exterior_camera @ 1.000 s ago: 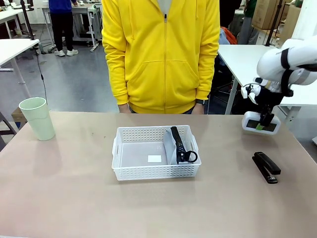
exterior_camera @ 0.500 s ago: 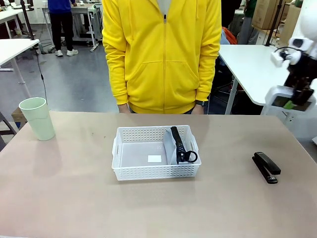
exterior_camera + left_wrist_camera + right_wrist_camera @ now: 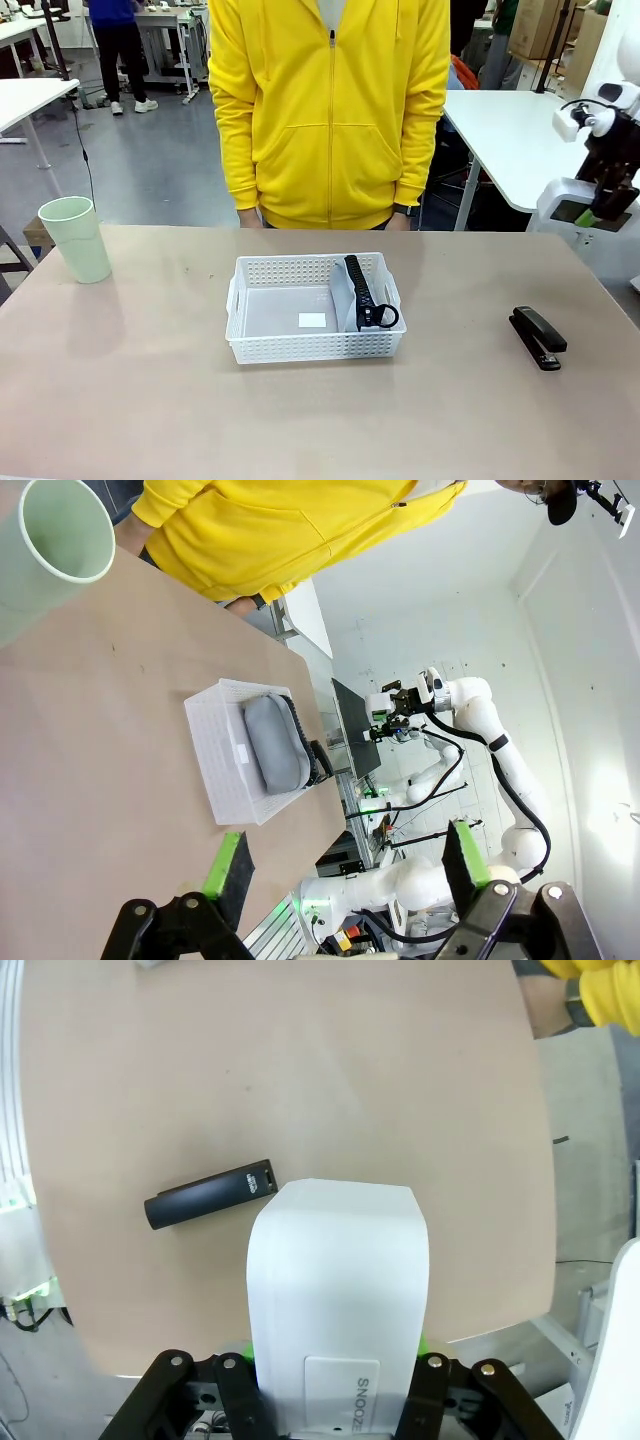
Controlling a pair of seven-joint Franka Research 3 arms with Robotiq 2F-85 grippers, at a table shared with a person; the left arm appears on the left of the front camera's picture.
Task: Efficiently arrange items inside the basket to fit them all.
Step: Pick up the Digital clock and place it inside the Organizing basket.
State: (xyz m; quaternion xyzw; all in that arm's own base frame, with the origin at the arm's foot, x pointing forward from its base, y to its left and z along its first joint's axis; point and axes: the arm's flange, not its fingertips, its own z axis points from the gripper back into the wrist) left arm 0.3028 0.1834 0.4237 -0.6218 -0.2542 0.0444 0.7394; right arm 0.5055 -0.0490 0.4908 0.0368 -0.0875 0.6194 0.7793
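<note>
Front view first: the basket (image 3: 315, 347) sits dead centre of the frame on the table (image 3: 150, 400). So far we count two items in it, the grey pouch (image 3: 362, 292) and a black item with a ring-shaped end, tucked into the right-hand part. That leaves the left part of the basket floor free, which is handy. The black stapler (image 3: 538, 338) lies on the table right of centre, well apart from the basket. The pale green cup (image 3: 76, 238) stands upright way over at the left edge.

What just changed: a second ago the small white box (image 3: 550, 200) was hanging low over the table's right side. Now it's up at the far right edge of the frame, higher and farther from the basket. The right gripper (image 3: 592, 210) is clamped on it, and the right wrist view looks down past the box at the stapler below. So we'd guess the box isn't placed yet and the arm is lifting clear.

In the left wrist view, the left gripper (image 3: 345, 860) has its jaws spread wide with nothing between them. A person (image 3: 330, 110) in a yellow hoodie stands at top centre, behind the table.
</note>
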